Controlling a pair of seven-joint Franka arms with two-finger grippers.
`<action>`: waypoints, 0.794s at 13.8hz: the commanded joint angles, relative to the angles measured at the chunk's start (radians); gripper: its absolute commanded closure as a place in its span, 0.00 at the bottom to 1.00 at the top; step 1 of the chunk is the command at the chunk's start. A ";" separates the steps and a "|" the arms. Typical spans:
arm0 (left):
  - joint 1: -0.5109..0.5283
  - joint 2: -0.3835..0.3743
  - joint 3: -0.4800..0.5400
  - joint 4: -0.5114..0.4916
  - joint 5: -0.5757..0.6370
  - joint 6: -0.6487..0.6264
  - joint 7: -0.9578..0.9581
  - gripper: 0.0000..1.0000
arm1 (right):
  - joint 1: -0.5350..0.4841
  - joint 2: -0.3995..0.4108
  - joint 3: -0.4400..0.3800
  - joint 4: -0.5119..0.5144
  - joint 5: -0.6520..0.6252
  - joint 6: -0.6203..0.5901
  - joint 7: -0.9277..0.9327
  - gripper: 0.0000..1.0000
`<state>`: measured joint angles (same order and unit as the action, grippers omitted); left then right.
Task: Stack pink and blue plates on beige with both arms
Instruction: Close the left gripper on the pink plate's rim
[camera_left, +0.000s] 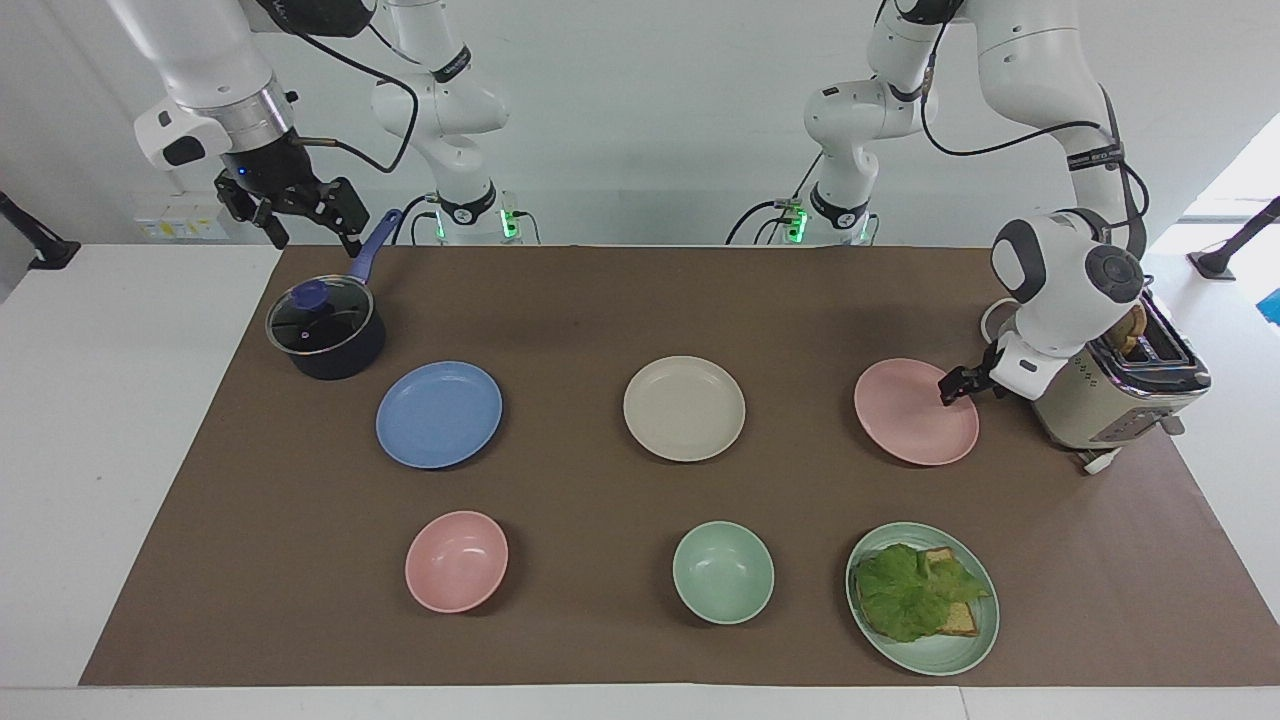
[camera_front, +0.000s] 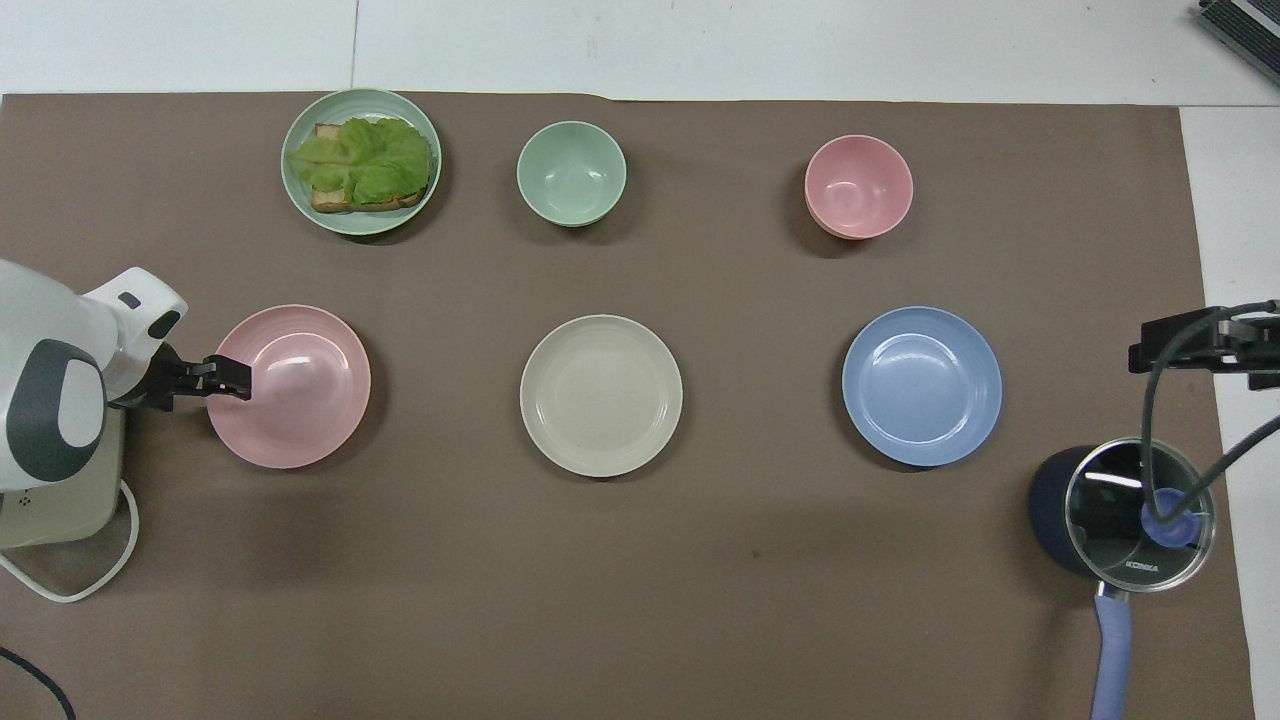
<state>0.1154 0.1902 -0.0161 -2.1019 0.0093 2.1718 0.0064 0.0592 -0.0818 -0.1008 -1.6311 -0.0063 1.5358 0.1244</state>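
Observation:
Three equal plates lie in a row on the brown mat: the blue plate (camera_left: 439, 414) (camera_front: 921, 385), the beige plate (camera_left: 684, 408) (camera_front: 601, 395) in the middle, and the pink plate (camera_left: 915, 412) (camera_front: 295, 390). My left gripper (camera_left: 948, 386) (camera_front: 231, 373) is low at the pink plate's rim on the toaster side, open, its fingers reaching over the edge. The pink plate rests flat on the mat. My right gripper (camera_left: 313, 238) (camera_front: 1200, 345) waits open high in the air near the pot, holding nothing.
A lidded dark blue pot (camera_left: 325, 330) (camera_front: 1120, 510) stands beside the blue plate. A beige toaster (camera_left: 1110, 385) (camera_front: 55, 490) with bread stands next to the pink plate. A pink bowl (camera_left: 456, 561), a green bowl (camera_left: 723, 572) and a green plate (camera_left: 960, 650) with lettuce and bread lie farther from the robots.

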 joint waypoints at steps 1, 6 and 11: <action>0.006 -0.017 -0.001 -0.043 -0.009 0.023 -0.011 0.00 | -0.004 -0.003 0.001 0.005 0.002 -0.005 -0.017 0.00; 0.000 -0.017 -0.002 -0.043 -0.009 0.016 -0.012 0.82 | -0.004 -0.003 0.003 0.005 0.002 -0.005 -0.017 0.00; 0.004 -0.008 -0.004 0.014 -0.009 -0.088 -0.008 1.00 | -0.004 -0.003 0.003 0.005 0.002 -0.005 -0.017 0.00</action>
<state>0.1151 0.1832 -0.0176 -2.1095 0.0031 2.1447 -0.0008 0.0592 -0.0818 -0.1008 -1.6311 -0.0063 1.5358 0.1244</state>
